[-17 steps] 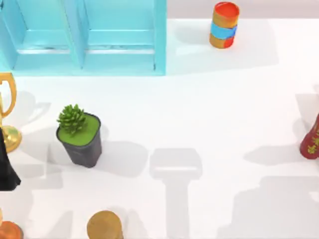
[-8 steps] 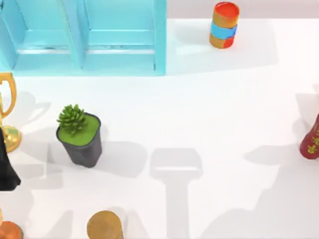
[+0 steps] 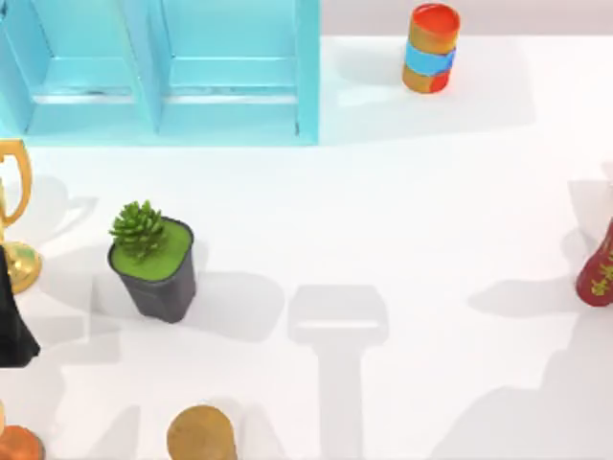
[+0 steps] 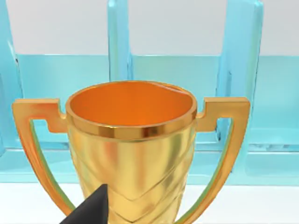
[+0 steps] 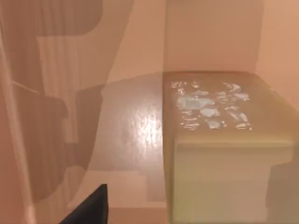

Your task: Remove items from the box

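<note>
The right wrist view looks into the box [image 5: 210, 32], with tan walls and a glossy floor. A tan-brown rectangular block [image 5: 219, 154] with whitish marks on its top stands on that floor against the far corner. A black part of my right gripper [image 5: 91, 205] shows over the box floor, apart from the block. My left gripper [image 3: 11, 321] is a black shape at the table's left edge, just in front of a gold trophy [image 4: 131, 140].
A blue shelf unit [image 3: 230, 86] fills the back left. A striped can [image 3: 431, 48] stands at the back. A potted plant [image 3: 153, 264], a golden-brown cylinder [image 3: 201, 436], an orange object [image 3: 17, 446] and a red bottle [image 3: 599, 268] stand around the table.
The arm shadow at the lower right of the table has shifted and thinned. The objects and the left gripper have stayed put.
</note>
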`<state>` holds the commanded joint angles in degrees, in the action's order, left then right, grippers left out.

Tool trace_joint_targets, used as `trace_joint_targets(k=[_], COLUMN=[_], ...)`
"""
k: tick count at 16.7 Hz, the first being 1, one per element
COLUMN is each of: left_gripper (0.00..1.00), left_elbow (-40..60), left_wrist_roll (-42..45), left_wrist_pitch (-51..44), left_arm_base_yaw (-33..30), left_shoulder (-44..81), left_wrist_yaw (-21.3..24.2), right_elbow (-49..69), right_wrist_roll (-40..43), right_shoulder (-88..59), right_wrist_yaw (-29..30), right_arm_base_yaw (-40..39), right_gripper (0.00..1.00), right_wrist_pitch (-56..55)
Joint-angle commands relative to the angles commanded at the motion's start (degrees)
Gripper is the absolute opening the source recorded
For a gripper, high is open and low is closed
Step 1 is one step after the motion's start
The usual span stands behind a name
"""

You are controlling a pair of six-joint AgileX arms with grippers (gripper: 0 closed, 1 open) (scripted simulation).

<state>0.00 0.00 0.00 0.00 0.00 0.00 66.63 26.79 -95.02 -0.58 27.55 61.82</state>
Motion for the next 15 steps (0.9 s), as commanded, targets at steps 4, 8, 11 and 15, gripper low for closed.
trace_joint_targets(k=[4, 8, 11, 15], left_gripper=[1.00, 1.00, 1.00, 1.00], left_elbow=[0.00, 0.00, 0.00, 0.00], left_wrist_roll=[0.00, 0.00, 0.00, 0.00], left_wrist_pitch=[0.00, 0.00, 0.00, 0.00], left_arm_base_yaw=[0.00, 0.00, 0.00, 0.00], left_shoulder=[0.00, 0.00, 0.00, 0.00], left_wrist_yaw=[0.00, 0.00, 0.00, 0.00], right_elbow=[-7.43, -9.62, -9.62, -9.62], right_wrist_roll=[-0.15, -0.17, -0.17, -0.17], right_shoulder=[-2.90, -3.93, -3.93, -3.93], right_wrist_yaw=[0.01, 0.00, 0.00, 0.00], right_arm_base_yaw=[-0.08, -0.09, -0.09, -0.09], right_gripper=[1.00, 1.00, 0.92, 0.62], right_wrist_pitch=[-10.95, -13.55, -13.55, -13.55])
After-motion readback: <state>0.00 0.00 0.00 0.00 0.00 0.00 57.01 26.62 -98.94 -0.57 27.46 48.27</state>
